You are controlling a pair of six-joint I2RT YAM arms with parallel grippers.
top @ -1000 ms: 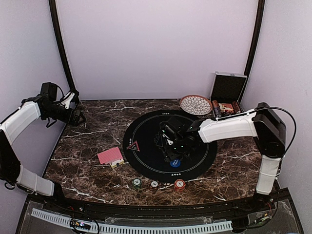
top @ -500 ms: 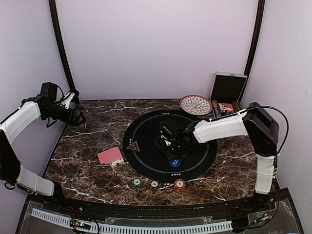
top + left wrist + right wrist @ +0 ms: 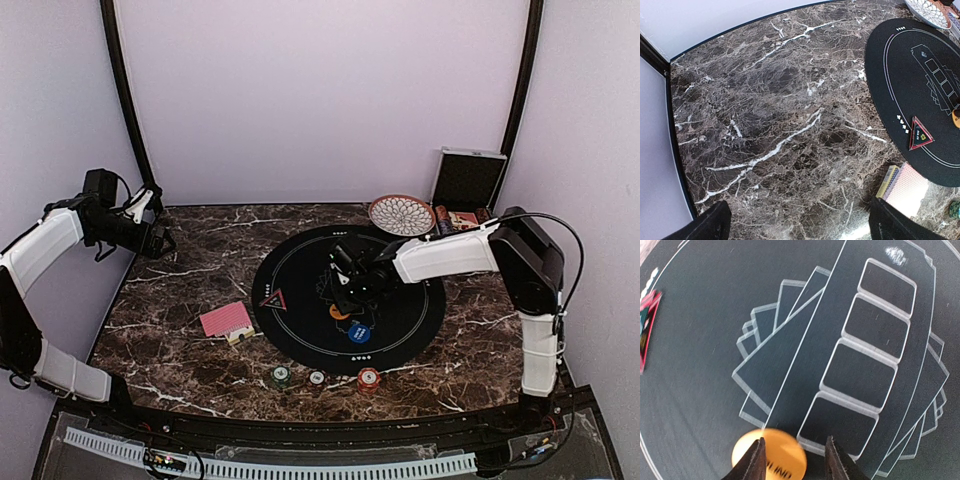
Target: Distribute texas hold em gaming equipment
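My right jaws hang half apart over the round orange disc [image 3: 780, 459] on the black mat [image 3: 300, 340], clamping nothing; left jaws wide apart. Pink-backed cards [image 3: 226, 319] at 8 o'clock look undealt, so early days.

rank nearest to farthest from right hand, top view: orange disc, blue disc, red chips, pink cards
1. round orange disc, at the right hand
2. round blue disc, beside it
3. red poker chip stack, near edge
4. pink-backed card deck, far to the left
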